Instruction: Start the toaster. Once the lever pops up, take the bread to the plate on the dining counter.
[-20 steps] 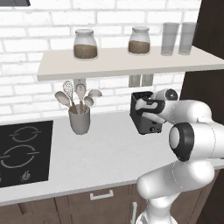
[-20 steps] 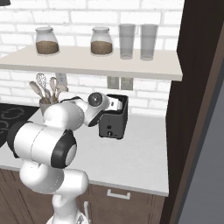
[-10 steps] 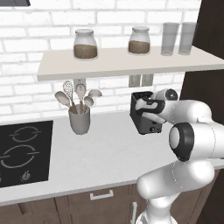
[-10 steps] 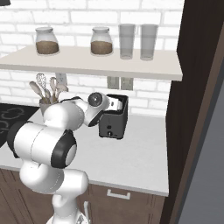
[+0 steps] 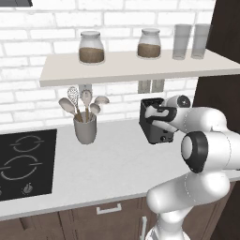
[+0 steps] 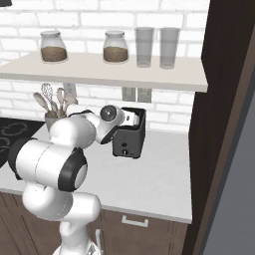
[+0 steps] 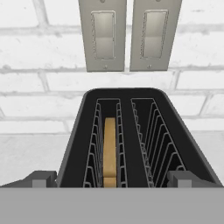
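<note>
My arm folded back over the pale worktop, its gripper poised just above the near end of the black toaster below two wall switches. My fingers stood apart, astride the toaster. The bread sat sunk in the left slot.

The toaster stands at the counter's back edge, against the wall under the shelf. The bread sits in its left slot. A utensil pot stands left of it, the hob farther left.
</note>
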Tool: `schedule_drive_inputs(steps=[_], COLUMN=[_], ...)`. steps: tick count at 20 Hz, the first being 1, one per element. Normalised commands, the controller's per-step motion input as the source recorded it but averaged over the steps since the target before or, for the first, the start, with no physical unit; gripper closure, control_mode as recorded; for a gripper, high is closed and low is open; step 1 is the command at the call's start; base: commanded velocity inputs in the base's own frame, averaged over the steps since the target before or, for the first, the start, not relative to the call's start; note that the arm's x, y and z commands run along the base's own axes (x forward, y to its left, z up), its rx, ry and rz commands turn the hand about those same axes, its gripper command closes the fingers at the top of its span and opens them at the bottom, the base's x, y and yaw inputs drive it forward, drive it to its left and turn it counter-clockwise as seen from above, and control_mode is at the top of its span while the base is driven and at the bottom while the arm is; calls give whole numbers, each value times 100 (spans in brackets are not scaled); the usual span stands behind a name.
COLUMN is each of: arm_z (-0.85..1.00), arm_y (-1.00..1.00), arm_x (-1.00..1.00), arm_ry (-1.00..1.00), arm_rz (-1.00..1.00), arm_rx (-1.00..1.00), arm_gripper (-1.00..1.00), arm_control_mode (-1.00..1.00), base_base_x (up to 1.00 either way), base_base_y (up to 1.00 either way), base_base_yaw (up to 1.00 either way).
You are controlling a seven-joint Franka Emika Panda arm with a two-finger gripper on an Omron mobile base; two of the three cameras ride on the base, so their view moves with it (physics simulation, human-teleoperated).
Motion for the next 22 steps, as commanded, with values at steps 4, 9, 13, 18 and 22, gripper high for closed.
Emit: schedule_drive_inputs(steps=[4,9,13,18,22], arm_z=[0,0,0,0,0], arm_y=[0,0,0,0,0], arm_x=[0,0,0,0,0], arm_ry=[0,0,0,0,0], arm_rz=[0,0,0,0,0], arm_rx=[0,0,0,0,0], arm_gripper=[-100,-100,-100,-100,-100], arm_control_mode=[-100,-100,-100,-100,-100], base_base_x=[0,0,0,0,0], base_base_y=[0,0,0,0,0], base_base_yaw=[0,0,0,0,0])
